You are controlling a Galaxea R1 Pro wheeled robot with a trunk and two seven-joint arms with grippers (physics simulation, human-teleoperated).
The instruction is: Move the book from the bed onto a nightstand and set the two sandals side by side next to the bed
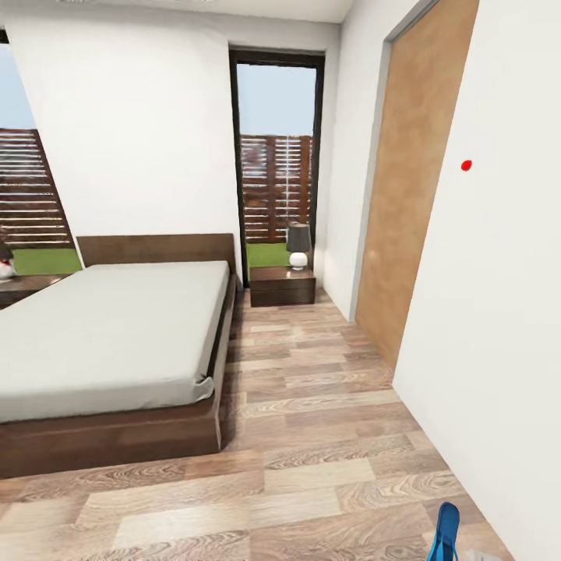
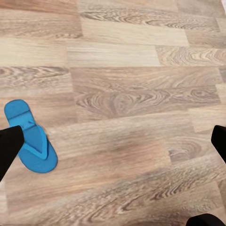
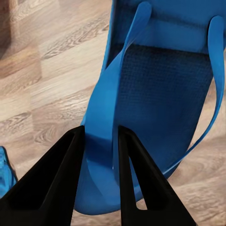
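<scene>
The bedroom is seen from the head view, with the bed (image 1: 109,343) taken as the landmark: a low platform with a dark wood frame, a headboard and a plain grey mattress cover. No book can be made out on the mattress. The wood-plank floor (image 1: 312,436) is spread beside and in front of the bed. A tall dark-framed window (image 1: 276,156) is set in the wall beyond the bed's head corner, and a slatted fence is seen through it. A light wooden door (image 1: 413,179) is set in the wall across the floor from the bed. A nightstand (image 1: 282,285) is placed just beside the bed's head end, below the window, and a small lamp (image 1: 298,246) is carried on it.

One blue sandal (image 3: 155,103) is held by its strap between the narrowed fingers of the right pincer (image 3: 99,146). The other sandal (image 2: 30,136) is lying flat on the floor, near one finger of the left pincer (image 2: 113,141), which is spread wide and holds nothing.
</scene>
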